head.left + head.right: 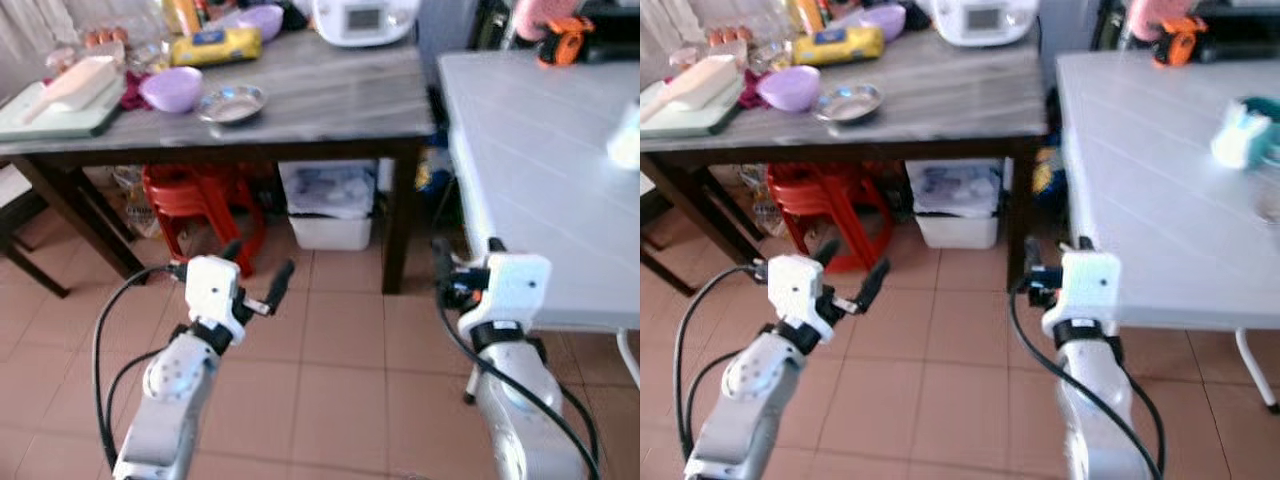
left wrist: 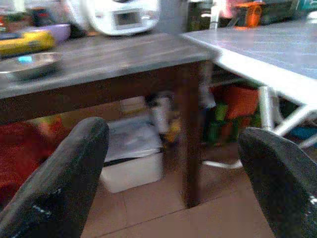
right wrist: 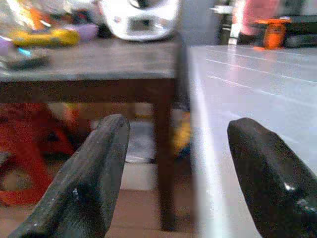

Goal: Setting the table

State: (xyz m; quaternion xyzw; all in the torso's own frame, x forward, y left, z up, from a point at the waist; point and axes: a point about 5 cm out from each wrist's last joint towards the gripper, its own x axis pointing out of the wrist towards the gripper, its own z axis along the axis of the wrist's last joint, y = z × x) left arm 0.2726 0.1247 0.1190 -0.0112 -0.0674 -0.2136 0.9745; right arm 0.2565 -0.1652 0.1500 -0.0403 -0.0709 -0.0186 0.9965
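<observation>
Standing over the tiled floor (image 1: 340,340), both arms are raised in front of the two tables with nothing held. The left gripper (image 1: 258,272) has its fingers spread wide, held out in front of the grey wooden table (image 1: 320,100), and the right gripper (image 3: 173,173) is spread too, right beside the near-left corner of the white table (image 1: 540,180). Table stuff is mostly on the grey one: a steel dish (image 1: 232,103) near its front edge, a purple bowl (image 1: 172,88) just left of it, a second purple bowl (image 1: 262,18) further back, a yellow packet (image 1: 215,45) and a white rice cooker (image 1: 365,20) at the back edge. Red stools (image 1: 205,205) and a white bin (image 1: 328,205) sit underneath.
</observation>
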